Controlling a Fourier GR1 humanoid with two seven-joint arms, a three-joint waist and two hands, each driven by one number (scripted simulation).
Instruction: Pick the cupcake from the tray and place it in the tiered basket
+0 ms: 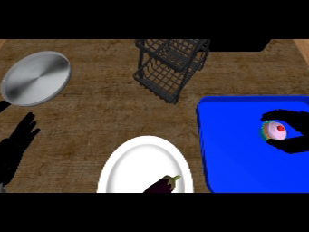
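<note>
One step under way, most of the task left. Nearest, right hand (297, 133) curled around the cupcake (275, 130), on or just above the blue tray (243, 149). Left hand (13, 140) resting with fingers relaxed. Farther off, well apart, wire basket (170, 68) without the cupcake.

A pink-frosted cupcake (275, 131) with a red dot on top is seen over the blue tray (240, 149) at the frame's right, enclosed by black fingers. The black wire tiered basket (169, 68) is found upper centre, well apart.
</note>
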